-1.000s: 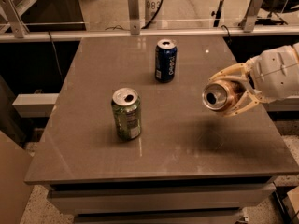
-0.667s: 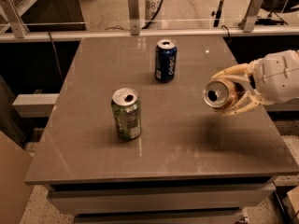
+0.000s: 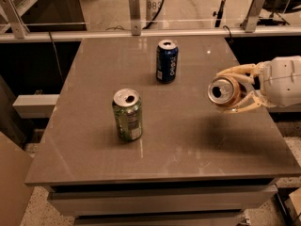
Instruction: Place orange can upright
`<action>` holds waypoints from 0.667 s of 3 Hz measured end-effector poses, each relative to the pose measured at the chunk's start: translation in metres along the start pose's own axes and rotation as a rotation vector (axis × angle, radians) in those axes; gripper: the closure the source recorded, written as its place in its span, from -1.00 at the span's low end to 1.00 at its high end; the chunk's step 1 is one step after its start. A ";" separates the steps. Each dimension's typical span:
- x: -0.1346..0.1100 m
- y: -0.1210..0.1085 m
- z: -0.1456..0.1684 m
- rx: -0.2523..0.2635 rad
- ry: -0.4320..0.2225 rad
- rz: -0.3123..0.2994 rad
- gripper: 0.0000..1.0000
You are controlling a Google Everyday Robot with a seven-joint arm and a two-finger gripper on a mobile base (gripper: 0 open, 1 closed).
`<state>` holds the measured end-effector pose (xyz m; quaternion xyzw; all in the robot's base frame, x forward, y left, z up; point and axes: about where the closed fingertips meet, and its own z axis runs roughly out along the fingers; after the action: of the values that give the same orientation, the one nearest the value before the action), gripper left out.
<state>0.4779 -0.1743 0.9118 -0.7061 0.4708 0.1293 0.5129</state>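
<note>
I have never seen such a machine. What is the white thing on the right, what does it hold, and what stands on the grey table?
The white shape is the end of a robot arm. Its gripper, with pale fingers, reaches in from the right and is shut on the orange can. It holds that can on its side above the right part of the table, silver top towards the camera. One camera looks down on the table; its mounting is not known. Two other cans stand upright on the table: a green can near the front, a dark blue can farther back.
</note>
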 end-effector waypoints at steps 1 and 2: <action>0.002 -0.003 -0.001 0.028 -0.027 0.010 1.00; 0.005 -0.005 -0.002 0.058 -0.064 0.029 1.00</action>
<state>0.4842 -0.1784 0.9128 -0.6794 0.4679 0.1455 0.5462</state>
